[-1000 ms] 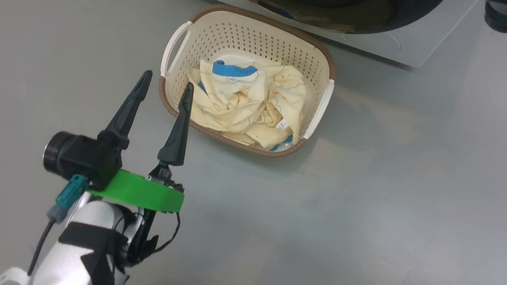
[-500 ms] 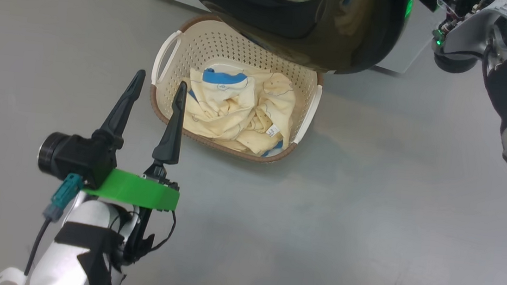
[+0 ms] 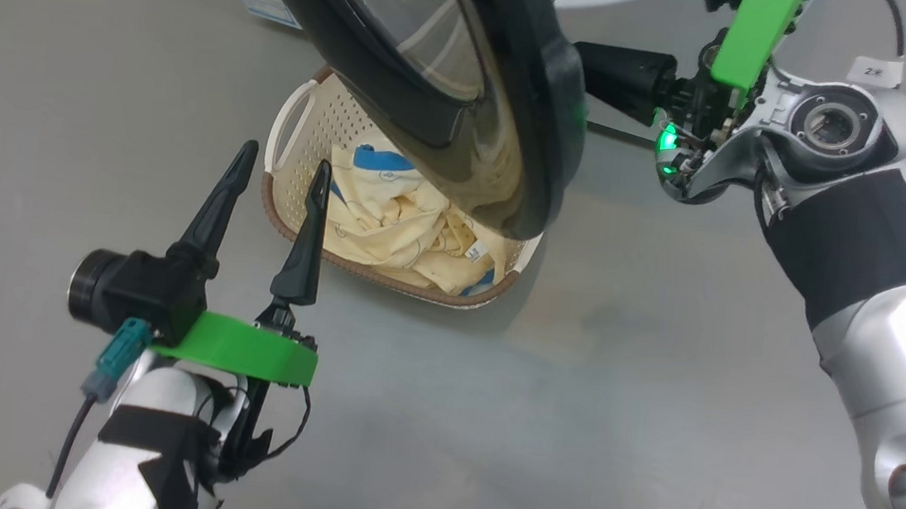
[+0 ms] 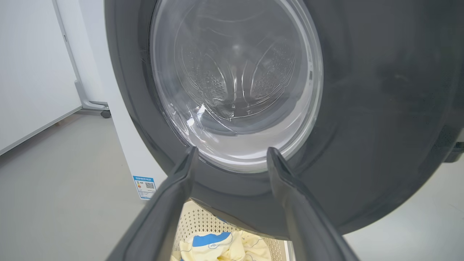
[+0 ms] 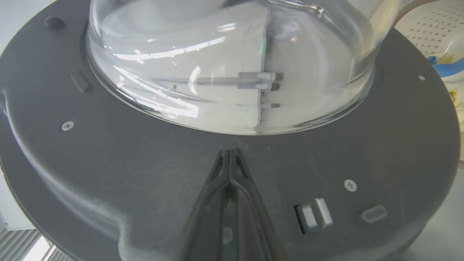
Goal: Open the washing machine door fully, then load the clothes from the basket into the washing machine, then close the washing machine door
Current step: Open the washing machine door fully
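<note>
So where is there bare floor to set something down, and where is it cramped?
Bare grey floor lies between the basket and the right arm, and again left of the basket. It is crowded over the basket: the washing machine door overhangs part of the clothes, with the left arm's open jaws beside its rim.

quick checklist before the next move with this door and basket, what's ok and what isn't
1. Washing machine door fully open: not ok. It stands part way swung and overhangs the basket in the head view.
2. Right gripper placed to push: ok. It is shut, with its tips at the door's inner rim below the glass bowl.
3. Left gripper free: ok. It is open and empty, near the basket's left rim.
4. Clothes ready: ok. They are heaped inside the basket.
5. Way into the basket from above: not ok. The door covers its far right part.
</note>
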`<state>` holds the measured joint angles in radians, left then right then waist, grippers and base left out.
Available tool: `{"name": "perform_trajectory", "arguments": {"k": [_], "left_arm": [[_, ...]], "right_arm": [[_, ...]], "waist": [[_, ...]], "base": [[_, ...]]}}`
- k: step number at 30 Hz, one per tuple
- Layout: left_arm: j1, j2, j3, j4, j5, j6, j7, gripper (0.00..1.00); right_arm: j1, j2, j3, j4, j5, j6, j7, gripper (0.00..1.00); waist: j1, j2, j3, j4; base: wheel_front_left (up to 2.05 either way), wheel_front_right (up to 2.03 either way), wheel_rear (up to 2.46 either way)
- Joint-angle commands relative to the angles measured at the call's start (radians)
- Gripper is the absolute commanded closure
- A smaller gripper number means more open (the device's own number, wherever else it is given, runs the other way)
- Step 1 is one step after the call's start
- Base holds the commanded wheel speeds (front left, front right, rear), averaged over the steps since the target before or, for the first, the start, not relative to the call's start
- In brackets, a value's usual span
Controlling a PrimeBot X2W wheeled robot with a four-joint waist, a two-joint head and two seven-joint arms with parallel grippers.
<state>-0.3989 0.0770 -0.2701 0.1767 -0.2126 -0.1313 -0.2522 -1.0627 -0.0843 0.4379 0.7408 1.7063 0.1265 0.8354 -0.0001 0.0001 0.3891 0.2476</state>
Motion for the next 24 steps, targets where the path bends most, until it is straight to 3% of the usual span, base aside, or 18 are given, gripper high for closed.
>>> {"name": "perform_trajectory", "arguments": {"k": [1, 9, 15, 24], "left_arm": [[0.008, 0.027, 0.034, -0.025, 0.008, 0.001, -0.010, 0.00], [0.013, 0.028, 0.029, -0.012, 0.007, 0.001, -0.010, 0.00], [0.013, 0.024, 0.022, 0.002, 0.007, 0.001, -0.010, 0.00], [0.015, 0.020, 0.020, 0.011, 0.009, 0.001, -0.010, 0.00]], "right_arm": [[0.009, 0.034, 0.028, -0.058, 0.019, 0.004, -0.001, 1.00], [0.072, 0.034, 0.152, -0.161, 0.114, 0.004, -0.050, 1.00], [0.110, 0.034, 0.227, -0.225, 0.155, 0.004, -0.144, 1.00], [0.133, 0.034, 0.291, -0.263, 0.218, 0.004, -0.210, 1.00]], "waist": [[0.0001, -0.0001, -0.004, -0.001], [0.0001, -0.0001, -0.024, 0.000], [0.0001, -0.0001, -0.040, 0.010], [0.0001, -0.0001, -0.058, 0.011]], "base": [[0.00, 0.00, 0.00], [0.00, 0.00, 0.00], [0.00, 0.00, 0.00], [0.00, 0.00, 0.00]]}}
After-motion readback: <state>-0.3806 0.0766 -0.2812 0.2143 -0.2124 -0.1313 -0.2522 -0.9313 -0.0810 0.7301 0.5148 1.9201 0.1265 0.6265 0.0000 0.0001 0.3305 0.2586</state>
